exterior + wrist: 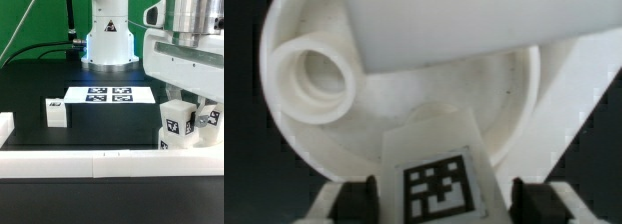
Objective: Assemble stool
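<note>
End effector (441, 202) closing on 1 leg (438, 186) in 1 seat (411, 132); 1 loose leg (55, 113).

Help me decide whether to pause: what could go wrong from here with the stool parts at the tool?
1. Grip: the tagged stool part sits between the tool's fingers, but whether they clamp it is unclear; it might slip.
2. Alignment: that part already stands in a socket of the seat, but mating could go askew.
3. The border rail lies close by and might snag.
</note>
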You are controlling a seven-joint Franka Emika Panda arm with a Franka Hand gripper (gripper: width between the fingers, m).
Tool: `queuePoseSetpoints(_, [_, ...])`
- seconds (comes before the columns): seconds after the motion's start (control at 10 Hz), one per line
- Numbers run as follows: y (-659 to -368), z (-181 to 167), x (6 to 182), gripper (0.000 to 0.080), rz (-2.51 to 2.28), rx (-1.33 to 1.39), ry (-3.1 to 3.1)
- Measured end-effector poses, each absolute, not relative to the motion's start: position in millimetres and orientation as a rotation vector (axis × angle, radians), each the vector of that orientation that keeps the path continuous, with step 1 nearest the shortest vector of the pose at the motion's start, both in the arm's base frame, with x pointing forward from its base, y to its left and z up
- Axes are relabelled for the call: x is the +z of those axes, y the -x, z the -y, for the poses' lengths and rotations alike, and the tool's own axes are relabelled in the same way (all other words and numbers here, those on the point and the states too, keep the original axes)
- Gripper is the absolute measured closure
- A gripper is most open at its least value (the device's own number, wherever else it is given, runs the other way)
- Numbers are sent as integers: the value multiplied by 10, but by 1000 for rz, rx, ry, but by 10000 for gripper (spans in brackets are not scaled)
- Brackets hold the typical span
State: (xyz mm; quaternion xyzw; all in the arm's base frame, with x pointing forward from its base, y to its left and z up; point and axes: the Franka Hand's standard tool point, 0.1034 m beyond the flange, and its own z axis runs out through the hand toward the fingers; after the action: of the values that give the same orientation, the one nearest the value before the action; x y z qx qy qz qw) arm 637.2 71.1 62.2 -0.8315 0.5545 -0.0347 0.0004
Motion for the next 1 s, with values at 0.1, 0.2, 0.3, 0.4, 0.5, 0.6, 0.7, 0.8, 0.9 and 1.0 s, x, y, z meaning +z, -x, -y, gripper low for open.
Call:
queuePoseSetpoints(0.1, [-6371,-710,622,439,-1744,-108,2610])
queuePoseSetpoints(0.2, [-6362,-707,624,440,-1813,-104,2567])
queuePoseSetpoints(0.3, [-6335,-685,623,441,-2022,-88,2406])
queuePoseSetpoints(0.4, [-6297,-650,616,441,-2221,-65,2223])
queuePoseSetpoints(0.5, [-6277,-637,613,441,-2365,-52,2063])
queuePoseSetpoints(0.6, [-6237,-620,607,440,-2502,-32,1869])
queuePoseSetpoints(0.7, [-6196,-614,602,440,-2618,-19,1692])
queuePoseSetpoints(0.8, [-6161,-629,582,440,-2626,-22,1699])
queuePoseSetpoints(0.9, [-6108,-686,537,447,-2637,-2,1728])
queuePoseSetpoints(1.0, [-6113,-719,531,454,-2661,25,1665])
